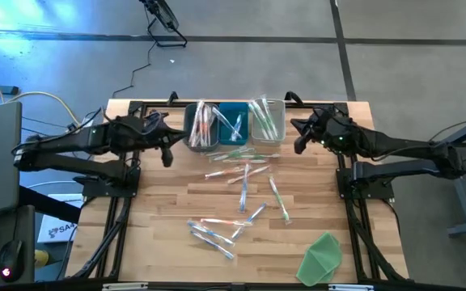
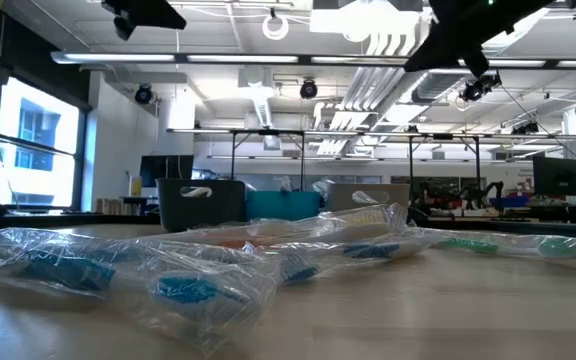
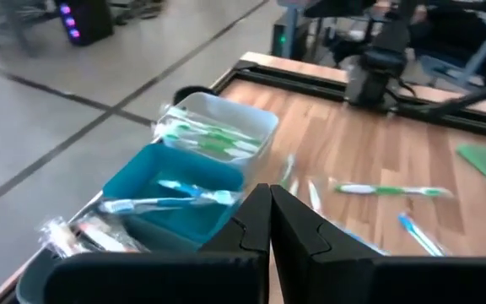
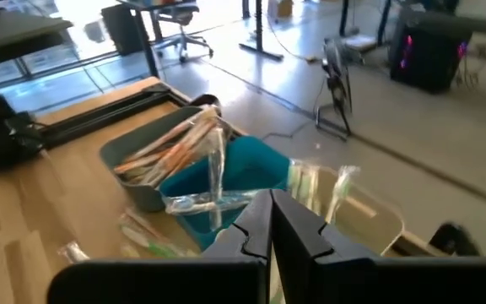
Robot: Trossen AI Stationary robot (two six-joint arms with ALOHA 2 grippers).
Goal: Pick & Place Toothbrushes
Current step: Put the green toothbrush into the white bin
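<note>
Three small open plastic bins stand in a row at the table's far edge: a grey one, a teal one and a clear one. One flat green cloth-like sheet lies near the front. Roughly a dozen thin wrapped plastic toothbrushes lie loose on the wood; those in the bins cannot be counted.

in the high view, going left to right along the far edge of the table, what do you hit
left gripper → grey bin of pink/orange toothbrushes → blue bin → clear bin of green toothbrushes → right gripper
</note>
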